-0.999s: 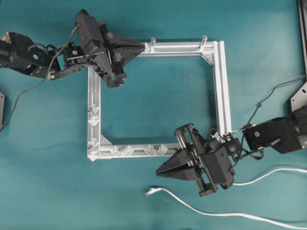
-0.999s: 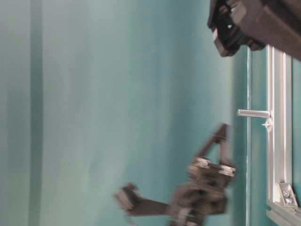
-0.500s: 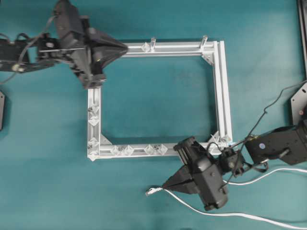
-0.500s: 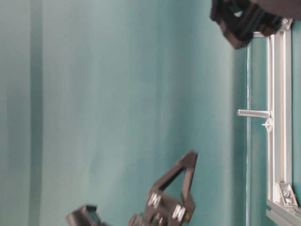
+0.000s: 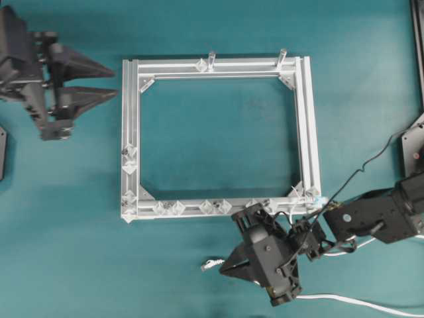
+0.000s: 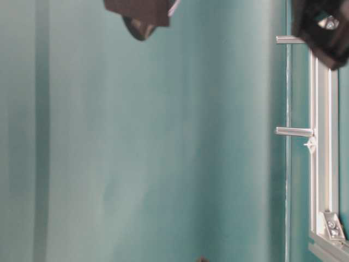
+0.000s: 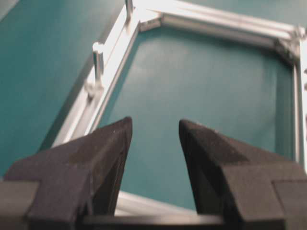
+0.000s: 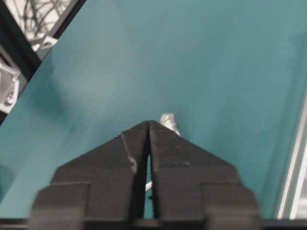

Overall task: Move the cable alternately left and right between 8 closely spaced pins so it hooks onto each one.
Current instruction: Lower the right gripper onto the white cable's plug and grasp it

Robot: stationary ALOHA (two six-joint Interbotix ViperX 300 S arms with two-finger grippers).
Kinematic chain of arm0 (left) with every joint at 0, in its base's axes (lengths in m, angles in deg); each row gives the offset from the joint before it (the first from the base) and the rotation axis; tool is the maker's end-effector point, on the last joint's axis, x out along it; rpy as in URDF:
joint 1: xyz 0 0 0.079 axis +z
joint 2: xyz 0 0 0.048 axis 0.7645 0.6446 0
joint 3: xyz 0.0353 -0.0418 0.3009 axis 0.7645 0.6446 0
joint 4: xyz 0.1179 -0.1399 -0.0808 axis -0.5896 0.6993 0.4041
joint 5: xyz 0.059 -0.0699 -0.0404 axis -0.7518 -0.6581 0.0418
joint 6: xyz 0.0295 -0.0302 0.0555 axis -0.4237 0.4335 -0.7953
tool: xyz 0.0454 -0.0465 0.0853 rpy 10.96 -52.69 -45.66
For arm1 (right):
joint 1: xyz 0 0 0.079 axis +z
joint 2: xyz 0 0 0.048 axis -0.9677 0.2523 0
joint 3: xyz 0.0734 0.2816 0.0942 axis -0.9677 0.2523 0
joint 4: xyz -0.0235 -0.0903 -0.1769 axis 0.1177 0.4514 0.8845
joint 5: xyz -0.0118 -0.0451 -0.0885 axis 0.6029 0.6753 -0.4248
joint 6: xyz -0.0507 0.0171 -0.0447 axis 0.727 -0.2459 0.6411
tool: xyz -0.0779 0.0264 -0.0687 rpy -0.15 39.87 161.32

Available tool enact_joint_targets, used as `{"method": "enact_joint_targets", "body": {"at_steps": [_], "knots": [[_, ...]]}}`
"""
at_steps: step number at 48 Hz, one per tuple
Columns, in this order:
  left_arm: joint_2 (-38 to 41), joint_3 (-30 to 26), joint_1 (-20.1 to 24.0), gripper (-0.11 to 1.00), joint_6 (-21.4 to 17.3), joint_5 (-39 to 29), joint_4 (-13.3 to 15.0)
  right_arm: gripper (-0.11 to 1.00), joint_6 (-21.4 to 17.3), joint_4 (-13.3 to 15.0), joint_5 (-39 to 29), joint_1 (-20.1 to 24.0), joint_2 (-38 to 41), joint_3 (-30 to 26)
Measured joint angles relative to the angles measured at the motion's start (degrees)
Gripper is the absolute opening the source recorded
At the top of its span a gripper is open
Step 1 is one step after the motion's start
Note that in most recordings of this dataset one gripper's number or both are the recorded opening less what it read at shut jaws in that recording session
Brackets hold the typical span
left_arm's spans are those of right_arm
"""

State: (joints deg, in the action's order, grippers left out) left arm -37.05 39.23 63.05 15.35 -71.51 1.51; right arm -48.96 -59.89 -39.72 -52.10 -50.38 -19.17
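The cable (image 5: 358, 303) lies on the teal table below the frame, and its plug tip (image 5: 209, 265) points left. My right gripper (image 5: 222, 267) hovers just right of that tip and over the cord. In the right wrist view its fingertips (image 8: 144, 127) meet, the plug (image 8: 169, 120) pokes out beyond them, and a bit of cord shows through the slit lower down. The pins (image 5: 177, 207) sit in pairs on the bottom rail, with more (image 5: 129, 160) on the left rail. My left gripper (image 5: 114, 81) stands open and holds nothing, left of the frame (image 5: 308, 132).
Two clear upright posts (image 5: 212, 58) (image 5: 281, 54) stand on the frame's top rail; the nearer one (image 7: 98, 52) shows in the left wrist view. Black arm wires (image 5: 371, 156) trail at the right. A dark fixture (image 5: 417, 40) runs along the right edge.
My left gripper opened and drew back to the left, off the frame's top-left corner. My right gripper swung down and left onto the cord near its plug. The plug has not moved.
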Motion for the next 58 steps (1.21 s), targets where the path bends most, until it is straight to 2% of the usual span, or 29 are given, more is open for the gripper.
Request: {"method": "enact_joint_targets", "body": {"at_steps": [2,18,30,37,41,58], "knots": [[-1.85,0.70,0.00,0.46,0.00,-0.97,-0.09,0.21,-0.09,-0.09,-0.70,0.00,0.44,-0.26],[-18.28,7.73,-0.09,0.36,1.14,-5.98,-0.09,0.20,-0.09,-0.44,-4.66,-0.09,4.39,-3.96],[-27.16,9.58,-0.09,0.35,2.99,-14.33,0.00,0.26,-0.18,-0.53,-12.74,0.00,4.57,-7.73],[-28.39,10.28,-0.09,0.35,3.43,-15.73,-0.09,0.39,-0.09,-0.53,-14.94,-0.09,4.66,-9.05],[-28.48,10.55,-0.09,0.35,3.52,-15.73,-0.09,0.42,-0.09,-0.53,-15.21,-0.26,4.66,-9.32],[-29.36,11.43,-0.09,0.35,3.52,-15.73,-0.09,0.42,-0.09,-0.44,-18.72,-1.23,7.47,-11.87]]}}
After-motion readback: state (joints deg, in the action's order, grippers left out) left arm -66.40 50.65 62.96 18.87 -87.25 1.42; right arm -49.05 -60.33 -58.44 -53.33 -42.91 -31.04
